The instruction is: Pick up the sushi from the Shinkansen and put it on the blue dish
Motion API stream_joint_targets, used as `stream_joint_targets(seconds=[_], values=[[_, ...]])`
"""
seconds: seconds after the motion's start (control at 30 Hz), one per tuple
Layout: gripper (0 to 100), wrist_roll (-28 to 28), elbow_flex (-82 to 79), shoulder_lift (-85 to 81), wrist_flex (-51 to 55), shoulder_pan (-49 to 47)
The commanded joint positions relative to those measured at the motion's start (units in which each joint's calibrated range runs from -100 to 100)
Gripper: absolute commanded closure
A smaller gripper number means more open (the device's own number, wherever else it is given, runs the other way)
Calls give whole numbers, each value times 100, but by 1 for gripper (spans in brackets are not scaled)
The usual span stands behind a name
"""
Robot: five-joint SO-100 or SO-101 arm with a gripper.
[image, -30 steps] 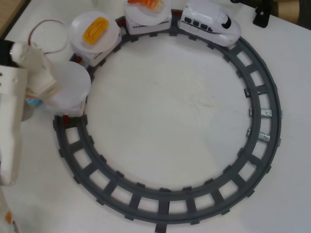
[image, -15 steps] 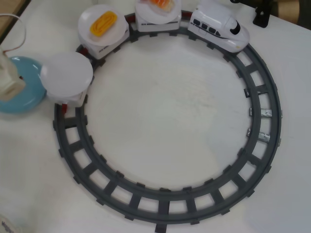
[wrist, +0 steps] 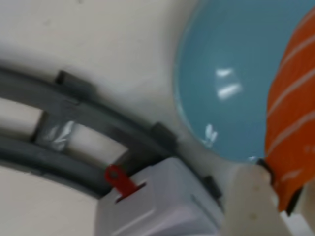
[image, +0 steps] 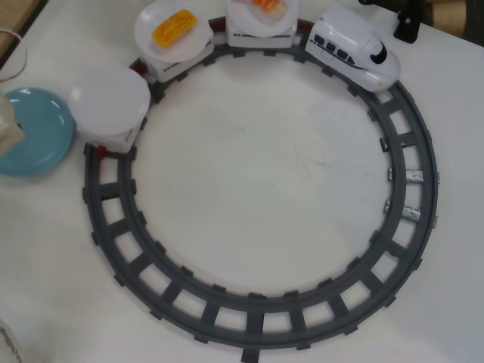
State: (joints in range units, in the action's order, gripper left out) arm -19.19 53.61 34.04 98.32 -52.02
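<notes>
**Salmon held over the blue dish, ready to release**

Over the left edge of the white desk (image: 249, 174), my claw (wrist: 275, 196) is clenched on the small oblong salmon nigiri, orange with thin white diagonal stripes (wrist: 290, 123). The wrist view shows the sushi's long axis running up from the pale finger (wrist: 246, 196), with the round light-blue plate (wrist: 231, 73) lying directly behind it. That is the relation I care about: the piece hangs above the dish's bowl, not its rim, though I cannot judge the height.

From overhead, only a sliver of the arm shows at the blue dish's (image: 38, 147) left edge. The white toy bullet train with its black windscreen (image: 355, 47) sits at upper right on the grey circular track (image: 412, 181).

Compared with half a second ago, the Shinkansen and its plate cars have rolled further clockwise, the empty white plate (image: 110, 102) edging along, and more of the dish is uncovered.

My guess: lower slightly, then open.
</notes>
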Motion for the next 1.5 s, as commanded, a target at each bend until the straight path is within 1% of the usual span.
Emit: stream_joint_targets(seconds=[0.0,0.47,0.67,1.03,1.1,1.3,1.47], values=[[97,47,707,217,66,-71],[97,319,2339,1851,32,-159],[97,413,2465,2208,-248,9],[96,429,2402,2266,-460,61],[94,429,2402,2266,-443,61],[75,408,2447,2250,-240,53],[65,387,2465,2167,-27,-18]])
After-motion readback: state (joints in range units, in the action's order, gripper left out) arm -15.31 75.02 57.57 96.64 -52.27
